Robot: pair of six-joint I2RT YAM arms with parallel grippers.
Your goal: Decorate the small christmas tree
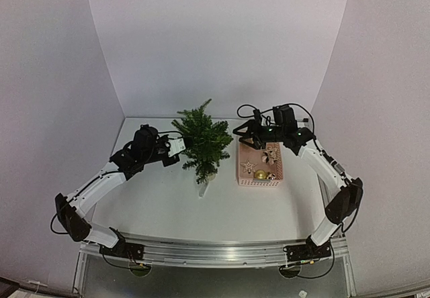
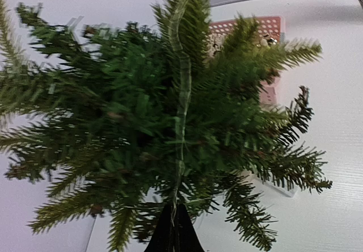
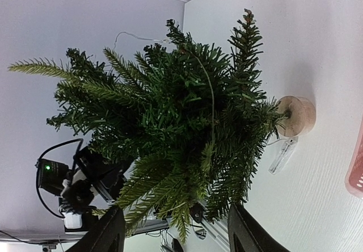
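Observation:
The small christmas tree (image 1: 201, 139) stands mid-table on a pale round pot (image 1: 209, 175). A thin light wire (image 2: 182, 101) runs over its branches; it also shows in the right wrist view (image 3: 212, 101). My left gripper (image 1: 181, 147) is at the tree's left side, and in its wrist view the left gripper (image 2: 174, 229) is shut on the wire's end. My right gripper (image 1: 240, 135) is at the tree's right side. In its wrist view the right gripper (image 3: 176, 235) is open and empty, with the tree (image 3: 170, 121) and pot (image 3: 295, 116) ahead of it.
A pink basket (image 1: 259, 181) right of the tree holds star ornaments (image 1: 271, 154) and a gold ball (image 1: 260, 174). A clear plastic wire box (image 1: 203, 189) lies in front of the pot, also in the right wrist view (image 3: 282, 155). White walls enclose the table.

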